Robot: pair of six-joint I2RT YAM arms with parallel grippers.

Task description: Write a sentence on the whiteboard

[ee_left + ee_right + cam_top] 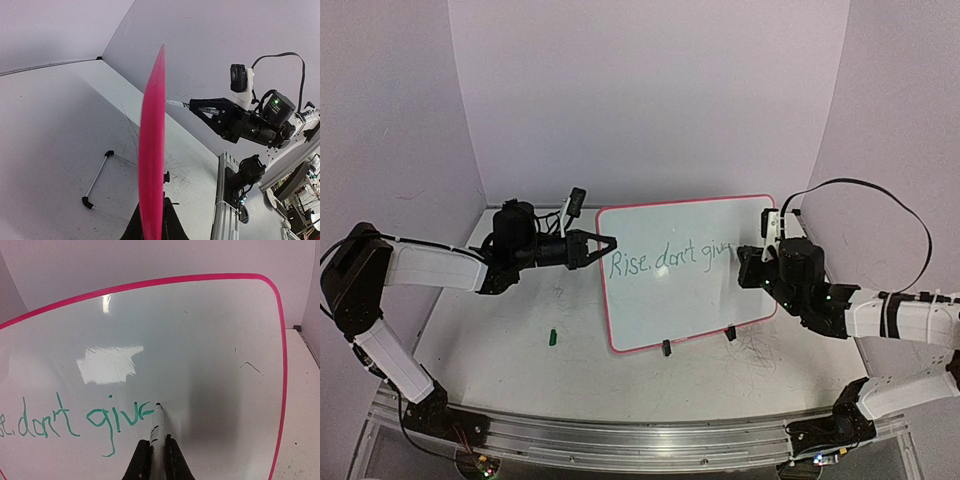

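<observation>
Pink-framed, the whiteboard (670,305) stands upright on its two black feet (666,348) near the middle of the table (490,330), between my two arms. Green writing (670,258) across it reads "Rise, don't give". My left gripper (610,243) reaches in from the left, its fingers clamped on the board's left edge. From that wrist I see the frame edge-on, running up from between the fingers. My right gripper (748,265) sits in front of the board's right side, fingers closed on a marker (157,427). From the right wrist, the marker's tip touches the board just at the end of the "e" in "give". One small green object (552,338) lies on the table left of the board, apart from it.
</observation>
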